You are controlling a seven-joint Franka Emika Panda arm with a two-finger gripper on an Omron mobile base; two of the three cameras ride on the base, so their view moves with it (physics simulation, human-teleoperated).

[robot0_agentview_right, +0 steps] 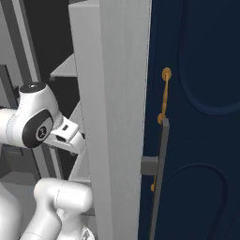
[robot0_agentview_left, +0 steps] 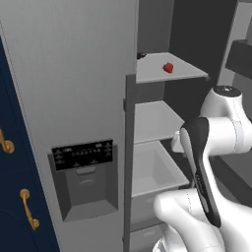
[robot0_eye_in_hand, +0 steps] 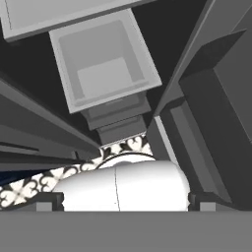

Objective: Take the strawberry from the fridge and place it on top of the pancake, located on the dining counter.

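White arm (robot0_agentview_left: 206, 162) near. Gripper (robot0_eye_in_hand: 123, 203) wide open, empty. Strawberry (robot0_agentview_left: 168, 67) far on fridge (robot0_agentview_left: 74, 88) shelf (robot0_agentview_left: 182, 69): tiny, soft; pinch sides gently.

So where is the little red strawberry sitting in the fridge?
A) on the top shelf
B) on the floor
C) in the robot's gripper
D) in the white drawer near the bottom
A: in the left base view the strawberry lies on the uppermost shelf of the open fridge, well above the drawer, with nothing gripping it.
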